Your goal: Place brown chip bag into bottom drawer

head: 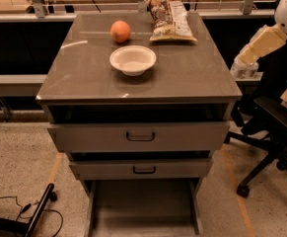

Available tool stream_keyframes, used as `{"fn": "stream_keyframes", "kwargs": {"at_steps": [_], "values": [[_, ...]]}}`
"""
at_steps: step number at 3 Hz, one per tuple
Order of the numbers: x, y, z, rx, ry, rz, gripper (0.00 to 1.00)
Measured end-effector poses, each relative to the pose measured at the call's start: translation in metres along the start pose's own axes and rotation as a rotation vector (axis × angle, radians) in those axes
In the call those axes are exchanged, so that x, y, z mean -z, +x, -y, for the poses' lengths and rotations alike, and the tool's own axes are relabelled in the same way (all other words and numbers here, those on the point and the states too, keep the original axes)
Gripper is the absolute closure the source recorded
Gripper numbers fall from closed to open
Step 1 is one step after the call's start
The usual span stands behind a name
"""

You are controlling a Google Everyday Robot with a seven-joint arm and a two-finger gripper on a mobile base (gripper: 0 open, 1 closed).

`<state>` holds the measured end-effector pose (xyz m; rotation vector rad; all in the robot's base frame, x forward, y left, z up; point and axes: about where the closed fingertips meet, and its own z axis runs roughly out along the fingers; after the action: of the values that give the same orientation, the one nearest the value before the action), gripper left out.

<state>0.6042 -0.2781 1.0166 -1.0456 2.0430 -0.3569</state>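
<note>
The brown chip bag (168, 16) lies flat at the back right of the cabinet top, with nothing holding it. The bottom drawer (97, 206) is pulled out below the two handled drawers, and its shallow tray holds nothing. My gripper (244, 69) hangs off the cabinet's right edge, at the end of the cream arm link (262, 42). It is well above the top, to the right of and nearer than the bag, and touches nothing.
A white bowl (133, 59) sits mid-top, with an orange fruit (120, 31) behind it to the left. The two upper drawers (140, 136) stand slightly out. A black office chair (276, 127) stands on the right. Cables and a black bar (34, 216) lie on the floor at the left.
</note>
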Motion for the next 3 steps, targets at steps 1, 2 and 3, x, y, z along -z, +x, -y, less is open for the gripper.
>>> {"fn": "stream_keyframes", "kwargs": {"at_steps": [1,2,3], "values": [[-0.018,-0.013,0.011,-0.059,0.018,0.029,0.0],[-0.067,-0.052,0.033,-0.18,0.043,0.152,0.0],[-0.099,-0.08,0.045,-0.227,0.04,0.213,0.0]]}}
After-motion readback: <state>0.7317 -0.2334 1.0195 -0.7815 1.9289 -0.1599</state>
